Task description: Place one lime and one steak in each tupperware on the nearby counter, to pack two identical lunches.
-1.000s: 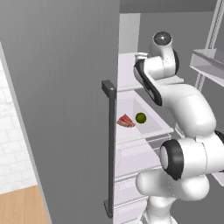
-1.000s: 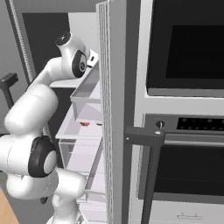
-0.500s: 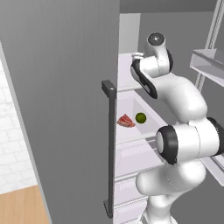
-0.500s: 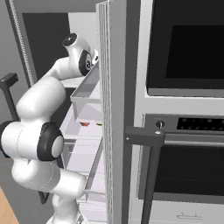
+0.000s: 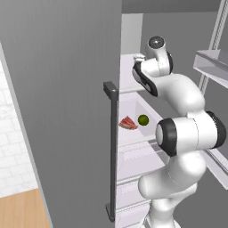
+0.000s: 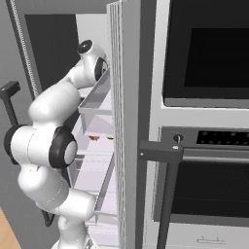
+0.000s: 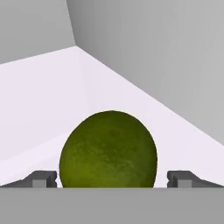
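Inside the fridge, the tool (image 7: 112,179) has reached deeper, fingers apart around a lime (image 7: 108,149).

Flat, even rendered light — no glare, faint soft shadows — sharp focus, no edge distortion.

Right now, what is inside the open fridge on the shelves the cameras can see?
On one white shelf lie a red steak and a lime, apart. Another lime sits between the open gripper's fingers on a higher shelf. The arm and fridge door hide the rest.
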